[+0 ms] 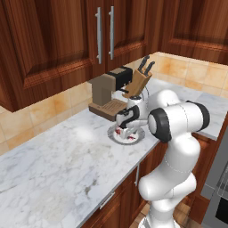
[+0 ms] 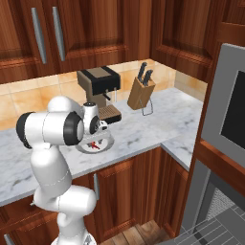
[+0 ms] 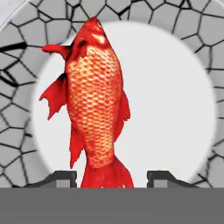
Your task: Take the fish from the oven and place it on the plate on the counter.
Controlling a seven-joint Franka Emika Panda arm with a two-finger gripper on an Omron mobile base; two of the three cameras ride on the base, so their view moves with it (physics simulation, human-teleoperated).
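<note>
Gripper [image 3: 112,179] parted just above fish [image 3: 97,100], fingertips clear of tail on either flank.
Fish lying flat on plate [image 3: 175,109], head toward 12 o'clock, tail at 6; plate on marble counter [image 1: 53,160], coffee machine [image 1: 109,91] just behind.

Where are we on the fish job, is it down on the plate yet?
Done: the fish is out of the oven and lies on the plate, which sits on the counter by the coffee machine. In hand: the gripper stands open, fingertips either side of the tail, not clamping it. Left: lift the gripper clear.
</note>
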